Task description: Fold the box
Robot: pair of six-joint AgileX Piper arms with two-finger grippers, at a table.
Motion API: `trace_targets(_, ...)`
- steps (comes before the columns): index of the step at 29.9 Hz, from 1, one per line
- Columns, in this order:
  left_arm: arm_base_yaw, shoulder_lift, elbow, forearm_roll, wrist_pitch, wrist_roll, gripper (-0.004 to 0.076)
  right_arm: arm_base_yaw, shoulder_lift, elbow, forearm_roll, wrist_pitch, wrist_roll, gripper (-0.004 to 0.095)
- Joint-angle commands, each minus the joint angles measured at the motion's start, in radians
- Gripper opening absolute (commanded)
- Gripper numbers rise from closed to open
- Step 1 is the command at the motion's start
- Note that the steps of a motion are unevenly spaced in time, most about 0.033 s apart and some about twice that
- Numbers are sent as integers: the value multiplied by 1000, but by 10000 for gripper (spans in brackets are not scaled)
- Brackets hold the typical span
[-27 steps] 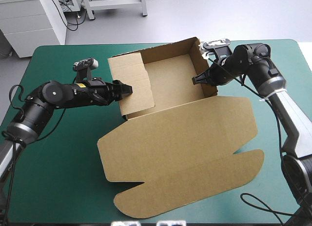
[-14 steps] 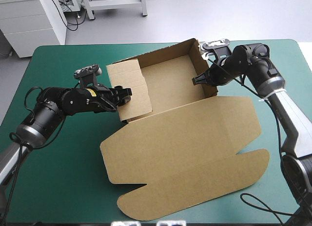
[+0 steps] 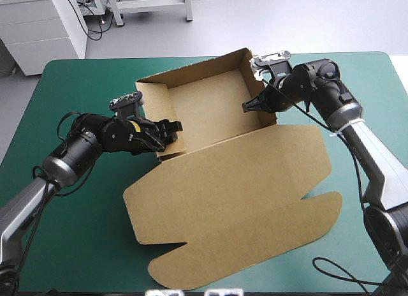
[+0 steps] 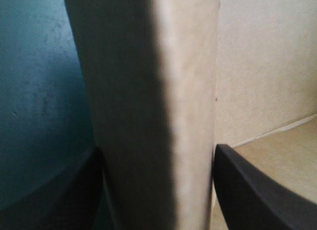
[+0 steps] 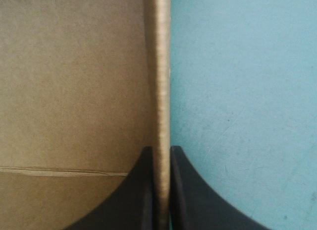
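Box [image 3: 210,108] stands as an open brown tray toward the far edge of the tabletop [image 3: 76,245], about midway between its left and right edges. The walls are raised, and the lid [image 3: 236,200] lies flat on the teal-green cover, reaching from the tray toward the near edge.

The left gripper [image 3: 171,131] is at the tray's left wall [image 4: 148,116], near that wall's near end. Its black fingers [image 4: 247,190] stand apart, one outside over the cover and one inside over the tray floor. The upright wall fills the gap between them, so the gripper is spread astride the board rather than pinched on it.

The right gripper [image 3: 245,108] is at the box's right wall [image 5: 159,91], reaching in from the right edge of the tabletop. Its fingers [image 5: 141,200] are nearly together, with the thin edge of the wall clamped between them. One finger is on the inner side, and the other is on the outer side over the cover.
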Motion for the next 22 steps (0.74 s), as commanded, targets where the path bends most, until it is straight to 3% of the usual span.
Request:
trace_targets(1, -5, -17, -30, 20, -26, -14, 461, 3, -52, -33, 22, -84, 27, -15)
trace_targets(10, -5, -17, -30, 20, -26, -27, 423, 3, -52, -33, 29, -84, 27, -15)
trace_targets(12, -5, -17, -30, 23, -26, -25, 337, 3, -52, -33, 29, -84, 27, -15)
trace_targets(16, -8, -17, -30, 45, -29, 56, -4, 3, -52, -33, 29, -82, 27, -15)
trace_targets(22, -10, -17, -34, 63, -43, 61, -1, 3, -52, -33, 20, -71, 27, -15)
